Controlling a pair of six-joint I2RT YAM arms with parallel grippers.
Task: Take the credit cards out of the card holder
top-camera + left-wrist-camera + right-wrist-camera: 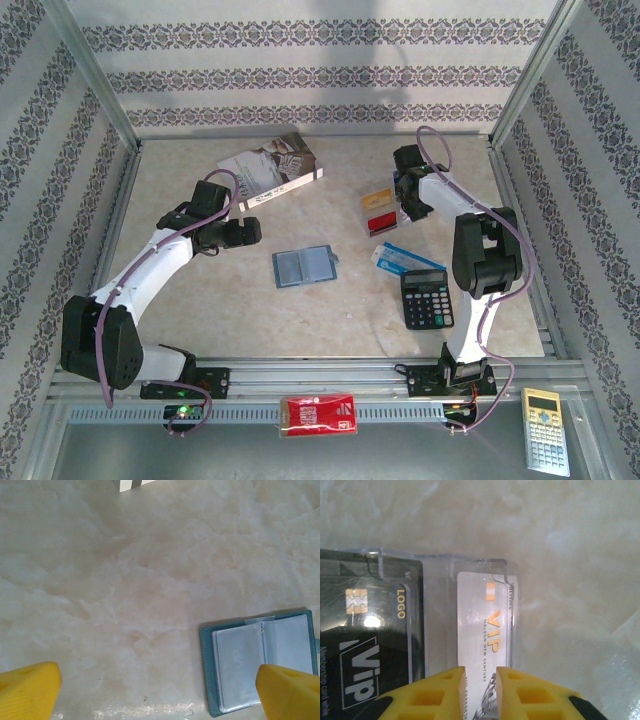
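L hand (157,672) is wide open w/ nothing in it. Its yellow fingers (27,690) sit far apart over bare worktop (150,580). The holder (260,655) lies flat and open right by one of those fingers, and the finger hides one corner of it. Can't tell if they touch. The holder is blue-grey w/ clear pockets inside. A book (131,484) corner is far ahead of the L hand.

From the top, the holder (303,266) lies btw the two hands. It is near the L hand (245,233), on that hand's right side, but apart from it. The book (270,170) lies past the L hand, toward the back wall.

R hand (481,672) is narrow. Its fingers (427,697) are almost shut w/ just a thin gap. A clear sleeve (437,565) lies under it w/ two cards in it. The white card (482,625) says "VIP" in gold and sits right under the gap. The black card (365,630) is beside it. Can't tell if the R hand grips anything.

From the top, the R hand (398,210) is at the cards (379,212), well apart from the holder. A blue card (400,260) and a black calc (427,298) lie behind the R hand, toward the arm bases.
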